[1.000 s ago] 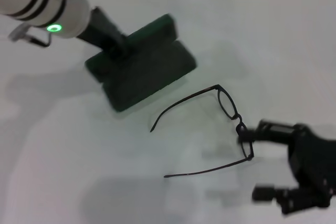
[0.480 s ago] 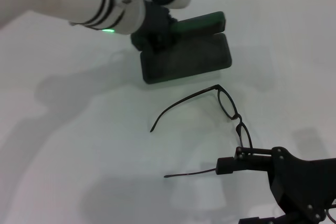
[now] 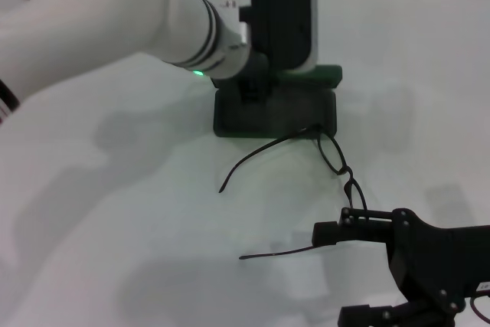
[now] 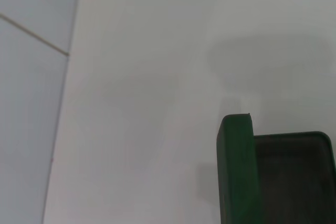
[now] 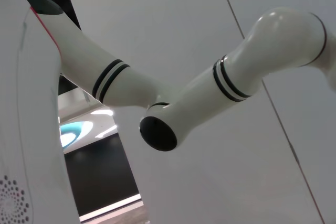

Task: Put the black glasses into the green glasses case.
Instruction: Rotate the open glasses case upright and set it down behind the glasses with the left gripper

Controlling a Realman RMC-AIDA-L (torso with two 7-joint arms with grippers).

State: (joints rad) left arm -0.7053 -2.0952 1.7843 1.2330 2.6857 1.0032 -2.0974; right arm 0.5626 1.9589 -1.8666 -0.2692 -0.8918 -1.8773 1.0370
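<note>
The black glasses (image 3: 337, 165) lie unheld well below the right hand (image 3: 352, 273), fingers spread; left hand hidden.

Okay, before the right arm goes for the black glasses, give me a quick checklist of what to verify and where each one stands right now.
1. Green glasses case open, lining exposed: ok, as the left wrist view also shows.
2. Black glasses lying unfolded on the table, not yet held: ok.
3. Right gripper open and close to the near lens end: not ok; it is open but still well above.
4. Glasses clear of the case: not ok; the far lens end meets or overlaps the case's front edge.
5. Left gripper holding the case steady: cannot tell; its fingers are hidden at the case.
6. Path into the case free: not ok; the left arm hangs over it.
</note>
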